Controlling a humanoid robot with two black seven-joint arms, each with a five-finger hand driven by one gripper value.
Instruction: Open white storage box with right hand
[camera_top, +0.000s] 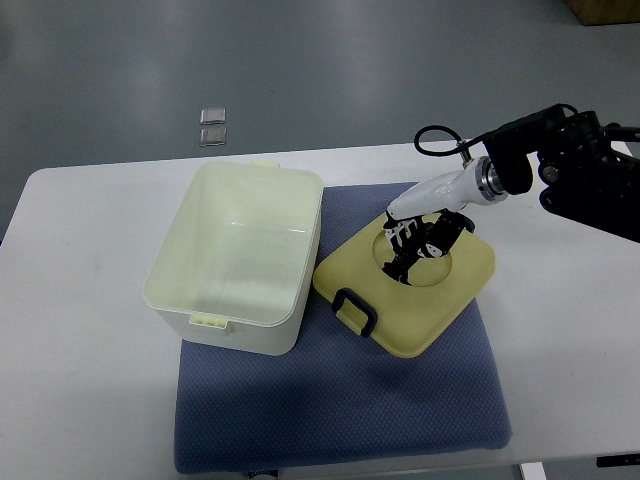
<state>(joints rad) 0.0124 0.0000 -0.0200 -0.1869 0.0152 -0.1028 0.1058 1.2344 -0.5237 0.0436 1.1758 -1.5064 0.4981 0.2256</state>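
R. hand (415, 245) w/ black fingers reaches down-left onto pale yellow plastic lid (405, 290) beside open white plastic storage box (240, 258), fingers curled, maybe gripping lid's recess.

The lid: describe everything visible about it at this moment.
The lid is off the box and lies flat on the blue mat, just right of the box, turned diagonally. It is pale yellow, looks like plastic, squarish with rounded corners and a round recess in the middle. A black latch sits on its near-left edge. The right hand rests over the recess; whether it grips cannot be told.
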